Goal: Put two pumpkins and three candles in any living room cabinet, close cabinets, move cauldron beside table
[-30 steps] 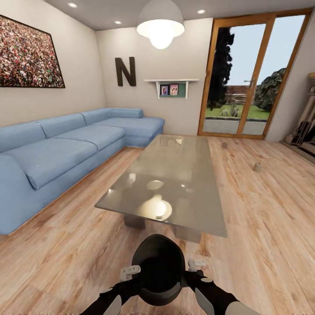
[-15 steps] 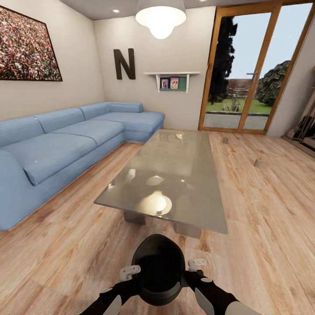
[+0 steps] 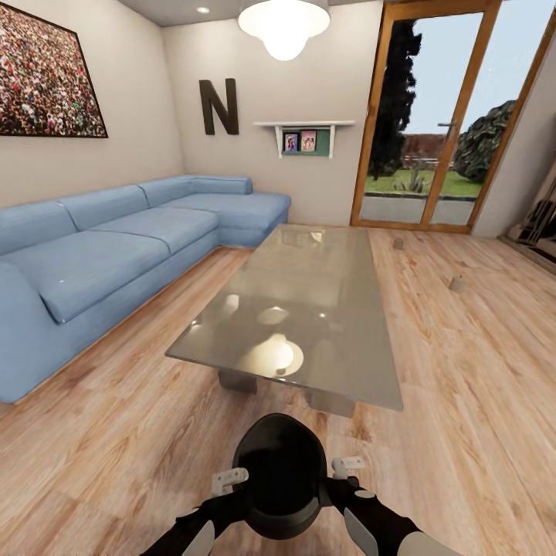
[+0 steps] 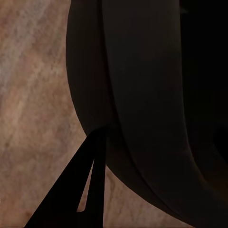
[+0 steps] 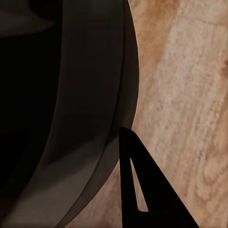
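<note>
I hold the glossy black cauldron [image 3: 279,472] low in front of me, above the wood floor. My left gripper [image 3: 230,480] and right gripper [image 3: 347,467] are shut on its rim from either side. Close up, the cauldron's wall [image 4: 142,95] shows beside one dark left finger [image 4: 80,199], and the same wall [image 5: 71,109] beside a right finger [image 5: 142,190]. The grey glossy table [image 3: 309,301] stands just ahead. Two small tan candles [image 3: 398,242] [image 3: 457,283] sit on the floor to the right of the table. The pumpkins and the cabinet are out of view.
A blue corner sofa [image 3: 116,255] runs along the left wall. A glass door [image 3: 432,123] with a wooden frame is at the back right. Some furniture [image 3: 540,224] shows at the right edge. Open wood floor lies on both sides of the table.
The whole picture has shifted: the camera has tilted down a little, and the table's far end and the candles sit a little higher in view. The cauldron and both grippers keep the same place.
</note>
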Controlling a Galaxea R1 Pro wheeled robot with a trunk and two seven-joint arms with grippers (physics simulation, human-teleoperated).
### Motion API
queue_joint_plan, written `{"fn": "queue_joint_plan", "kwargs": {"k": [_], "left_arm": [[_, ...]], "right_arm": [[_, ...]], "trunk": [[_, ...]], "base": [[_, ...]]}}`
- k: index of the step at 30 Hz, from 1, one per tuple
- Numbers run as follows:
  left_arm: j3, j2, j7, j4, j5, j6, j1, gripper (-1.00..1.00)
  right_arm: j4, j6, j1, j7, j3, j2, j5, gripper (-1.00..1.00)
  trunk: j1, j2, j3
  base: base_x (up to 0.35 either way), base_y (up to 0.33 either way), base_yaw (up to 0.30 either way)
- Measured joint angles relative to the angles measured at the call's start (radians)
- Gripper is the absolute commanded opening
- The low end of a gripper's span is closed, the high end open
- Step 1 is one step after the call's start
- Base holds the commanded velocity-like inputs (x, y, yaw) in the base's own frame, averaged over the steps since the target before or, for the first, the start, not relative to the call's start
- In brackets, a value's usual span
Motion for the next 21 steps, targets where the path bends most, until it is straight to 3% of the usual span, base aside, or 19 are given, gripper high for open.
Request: {"fn": "queue_joint_plan", "kwargs": {"k": [5, 6, 9, 10, 21], "left_arm": [[0.0, 0.0, 0.0, 0.001, 0.0, 0.0, 0.0, -1.0], [0.001, 0.0, 0.0, 0.0, 0.0, 0.0, 0.0, -1.0], [0.001, 0.01, 0.011, 0.017, -0.007, 0.001, 0.001, -1.0], [-0.001, 0.01, 0.003, 0.027, -0.004, 0.001, 0.001, 1.0], [-0.002, 0.01, 0.004, 0.001, 0.0, -0.001, 0.002, 1.0]], "right_arm": [[0.001, 0.0, 0.0, 0.001, 0.0, 0.0, 0.0, -1.0], [0.001, 0.0, 0.0, 0.0, 0.0, 0.0, 0.0, 1.0], [-0.011, -0.009, -0.001, 0.005, 0.0, 0.0, -0.001, 1.0], [-0.011, -0.009, -0.001, 0.005, -0.001, 0.0, -0.001, 1.0], [-0.011, -0.009, -0.001, 0.005, -0.001, 0.0, -0.001, 1.0]], "trunk": [[0.0, 0.0, 0.0], [0.0, 0.0, 0.0], [0.0, 0.0, 0.0], [0.0, 0.0, 0.0], [0.0, 0.0, 0.0]], "base": [[0.0, 0.0, 0.0], [0.0, 0.0, 0.0], [0.0, 0.0, 0.0], [0.0, 0.0, 0.0], [0.0, 0.0, 0.0]]}}
